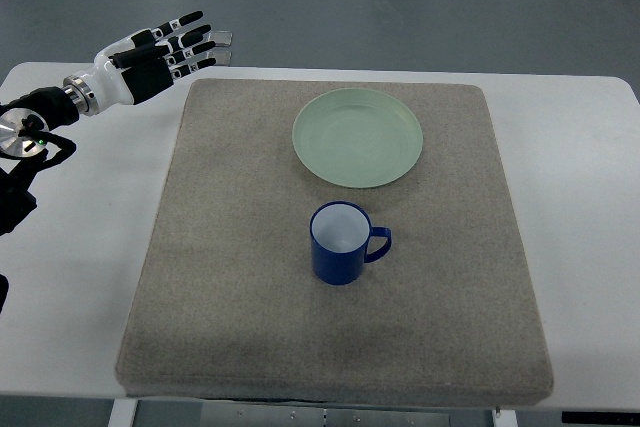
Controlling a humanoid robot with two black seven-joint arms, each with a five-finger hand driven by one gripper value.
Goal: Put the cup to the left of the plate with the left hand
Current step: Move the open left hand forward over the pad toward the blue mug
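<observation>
A blue cup [341,243] with a white inside stands upright on the grey mat [230,267], its handle pointing right. It sits just in front of a pale green plate [357,136], which lies at the mat's far middle. My left hand [196,44] hovers above the far left corner of the mat, fingers stretched out and spread, holding nothing. It is well apart from the cup and to the left of the plate. The right hand does not show.
The mat covers most of a white table [590,187]. Bare table strips run along the left and right sides. Grey floor lies beyond the far edge. My left forearm [40,112] enters at the upper left.
</observation>
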